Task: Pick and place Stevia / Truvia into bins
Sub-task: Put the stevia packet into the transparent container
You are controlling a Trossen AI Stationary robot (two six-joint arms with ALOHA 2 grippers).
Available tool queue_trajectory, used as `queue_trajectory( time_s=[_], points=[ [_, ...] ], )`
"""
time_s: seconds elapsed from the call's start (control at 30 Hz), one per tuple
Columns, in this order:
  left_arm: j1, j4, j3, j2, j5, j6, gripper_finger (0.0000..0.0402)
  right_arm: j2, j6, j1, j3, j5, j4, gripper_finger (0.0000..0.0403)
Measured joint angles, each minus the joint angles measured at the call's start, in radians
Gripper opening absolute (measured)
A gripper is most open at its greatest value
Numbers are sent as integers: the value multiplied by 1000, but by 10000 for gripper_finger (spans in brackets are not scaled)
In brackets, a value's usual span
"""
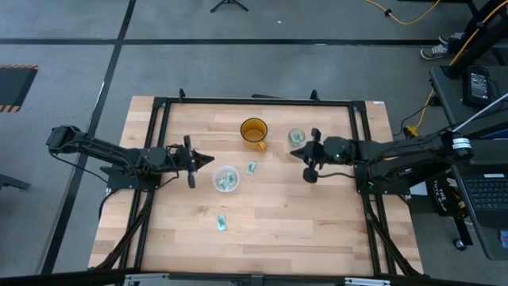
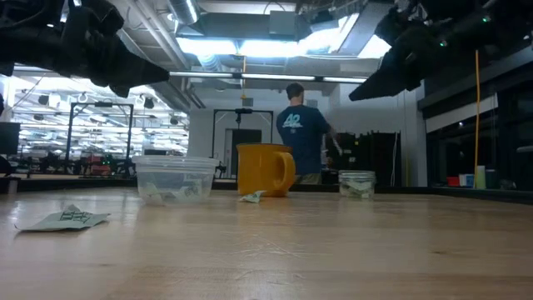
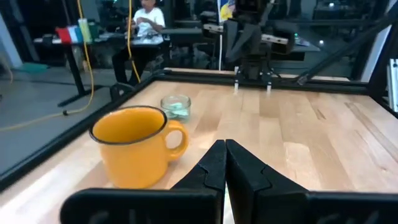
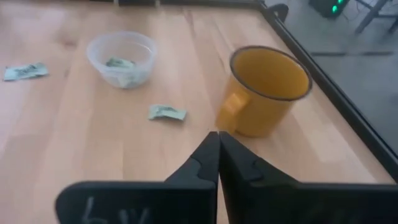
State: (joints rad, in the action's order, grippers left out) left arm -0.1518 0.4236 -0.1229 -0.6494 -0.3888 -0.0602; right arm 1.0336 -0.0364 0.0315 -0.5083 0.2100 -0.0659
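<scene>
Partly done: wide clear cup point(image 1: 226, 179) and narrow glass cup point(image 1: 297, 137) each hold packets. Two loose: one packet point(image 4: 166, 112) just ahead of clenched, empty right gripper point(image 4: 217, 135); another point(image 1: 221, 223) farther off. Left gripper point(image 3: 224, 144) clenched, empty.

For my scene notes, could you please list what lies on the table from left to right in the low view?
Loose sweetener packet → wide clear cup → small packet → amber mug → narrow glassy cup.
</scene>
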Motion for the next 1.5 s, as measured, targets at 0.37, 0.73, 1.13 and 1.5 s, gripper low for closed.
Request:
queue_trajectory(
  time_s=[0.37,0.73,1.13,1.5],
  points=[
    [-100,-105,-205,-278,-77,-80,1,1,40,-12,73,-1,-95,3],
    [-251,-654,-646,-578,-157,-362,2,1,3,-76,119,-76,-223,15],
    [-393,-1207,-1078,-899,-153,-774,1,2,22,-200,119,-76,-222,15],
    [-448,-1288,-1174,-1070,59,-1006,3,2,87,-331,119,-75,-222,16]
  ],
)
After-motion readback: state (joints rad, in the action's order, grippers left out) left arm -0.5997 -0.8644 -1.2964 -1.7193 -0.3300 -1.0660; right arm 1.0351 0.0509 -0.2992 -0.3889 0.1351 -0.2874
